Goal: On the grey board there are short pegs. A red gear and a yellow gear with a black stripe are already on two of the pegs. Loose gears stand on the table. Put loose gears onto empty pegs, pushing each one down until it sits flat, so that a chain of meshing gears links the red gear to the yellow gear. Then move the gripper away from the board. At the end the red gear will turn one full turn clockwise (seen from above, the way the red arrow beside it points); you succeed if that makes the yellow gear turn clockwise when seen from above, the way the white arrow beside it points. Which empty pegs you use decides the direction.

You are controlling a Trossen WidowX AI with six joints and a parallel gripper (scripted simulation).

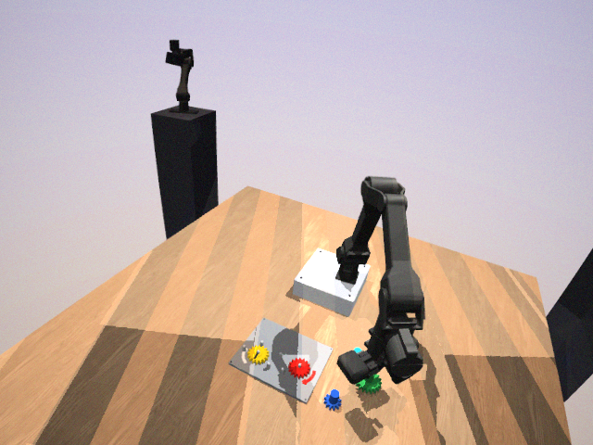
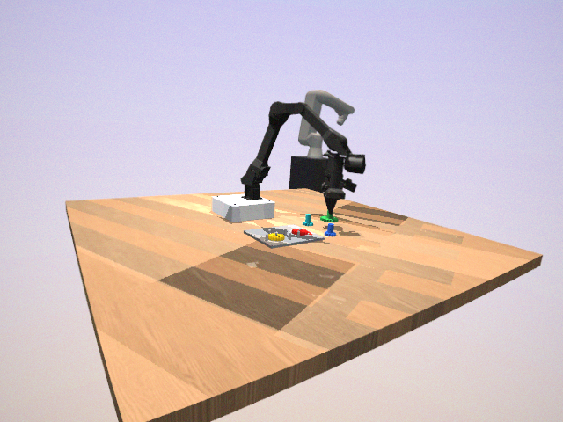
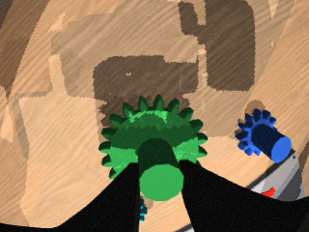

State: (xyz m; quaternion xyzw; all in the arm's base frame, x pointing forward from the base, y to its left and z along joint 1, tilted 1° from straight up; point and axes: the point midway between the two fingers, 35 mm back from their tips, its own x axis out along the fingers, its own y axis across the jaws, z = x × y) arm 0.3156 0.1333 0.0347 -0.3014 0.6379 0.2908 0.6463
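My gripper [image 2: 330, 212] [image 3: 158, 169] is shut on the upright handle of the green gear [image 1: 369, 384] [image 2: 328, 219] [image 3: 154, 127], which is level, at or just above the table. The red gear [image 1: 297, 368] [image 2: 300, 232] and the yellow gear [image 1: 261, 357] [image 2: 275, 237] sit on the grey board [image 1: 316, 348] [image 2: 259, 232] [image 3: 291, 180], with short pegs between and around them. The blue gear [image 1: 333, 400] [image 2: 330, 230] [image 3: 278, 146] stands beside the board's corner. The cyan gear [image 1: 358, 350] [image 2: 307, 220] [image 3: 143, 211] stands nearer the arm's base, partly hidden in the top view and the wrist view.
The arm's white base block [image 1: 316, 277] [image 2: 245, 210] stands behind the board. The blue gear is between the green gear and the board's near corner. Dark pedestals with other arms stand beyond the table. Shadows cross the board and table.
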